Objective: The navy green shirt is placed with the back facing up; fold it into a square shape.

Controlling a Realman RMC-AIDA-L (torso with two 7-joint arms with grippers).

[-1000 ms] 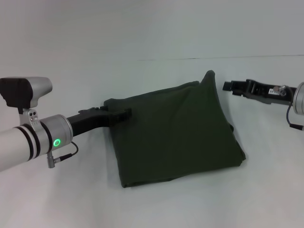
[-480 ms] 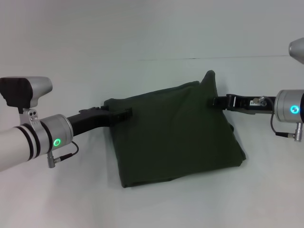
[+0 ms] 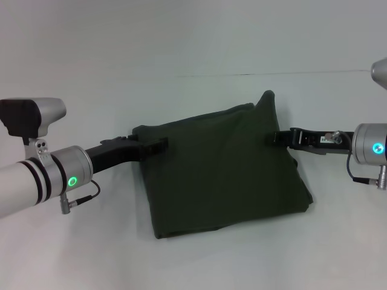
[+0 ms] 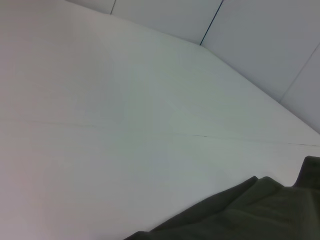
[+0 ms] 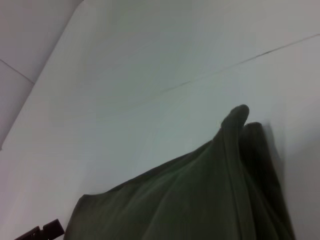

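The navy green shirt (image 3: 224, 169) lies folded into a rough square on the white table, plain side up, with one corner poking up at its far right (image 3: 266, 96). My left gripper (image 3: 158, 144) rests at the shirt's far left edge, touching the cloth. At the right edge, just below the raised corner, is my right gripper (image 3: 277, 137). In the left wrist view the shirt (image 4: 250, 212) shows as folded layers. The right wrist view looks across the shirt (image 5: 200, 190) to its raised corner, with the left gripper (image 5: 42, 231) small beyond it.
The white table (image 3: 193, 42) spreads around the shirt on all sides. A thin seam line (image 3: 242, 74) crosses it behind the shirt. Both forearms reach in low from the left and right sides.
My right gripper has moved in leftward and down, from clear of the shirt to its right edge. The left arm and the shirt have not moved.
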